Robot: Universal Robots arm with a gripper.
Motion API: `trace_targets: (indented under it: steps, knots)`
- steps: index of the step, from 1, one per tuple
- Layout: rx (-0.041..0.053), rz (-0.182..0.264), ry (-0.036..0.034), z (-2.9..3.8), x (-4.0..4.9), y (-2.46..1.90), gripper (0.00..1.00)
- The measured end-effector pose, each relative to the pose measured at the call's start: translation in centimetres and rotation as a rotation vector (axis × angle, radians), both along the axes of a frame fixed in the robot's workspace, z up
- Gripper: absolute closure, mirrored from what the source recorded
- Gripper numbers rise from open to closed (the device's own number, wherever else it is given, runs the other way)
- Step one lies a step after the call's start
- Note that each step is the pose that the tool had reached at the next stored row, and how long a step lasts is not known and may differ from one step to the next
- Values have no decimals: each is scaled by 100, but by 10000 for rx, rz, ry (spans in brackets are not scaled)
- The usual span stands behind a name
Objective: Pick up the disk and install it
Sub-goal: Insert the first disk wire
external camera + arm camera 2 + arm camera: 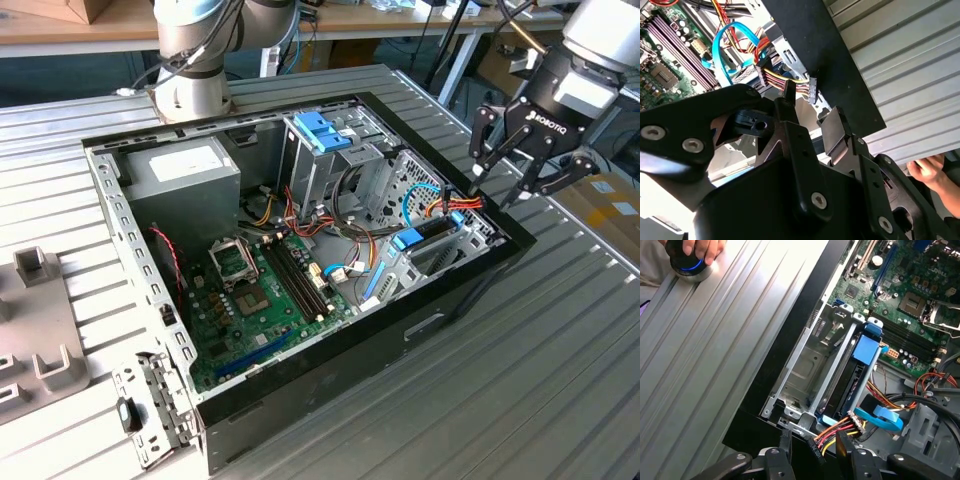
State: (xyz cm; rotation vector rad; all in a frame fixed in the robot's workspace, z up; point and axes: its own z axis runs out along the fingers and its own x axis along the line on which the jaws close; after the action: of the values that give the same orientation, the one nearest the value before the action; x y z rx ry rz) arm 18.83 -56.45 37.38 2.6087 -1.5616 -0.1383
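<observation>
One gripper (520,172), black fingers spread apart and clamped on nothing, hangs over the open computer case's (470,290) edge at the exterior view's right. Just beside it, the disk (432,229) sits in its drive bay, blue-framed, near orange-yellow power cables (840,430). One hand (700,250) holds a black knob with a blue light ring on the ribbed counter (560,360).
</observation>
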Motion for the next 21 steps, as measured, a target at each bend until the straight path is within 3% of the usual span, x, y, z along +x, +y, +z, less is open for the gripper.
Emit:
trace_targets:
  steps: [21]
  knots:
    - [1, 680, 0, -123, 49, 27, 52]
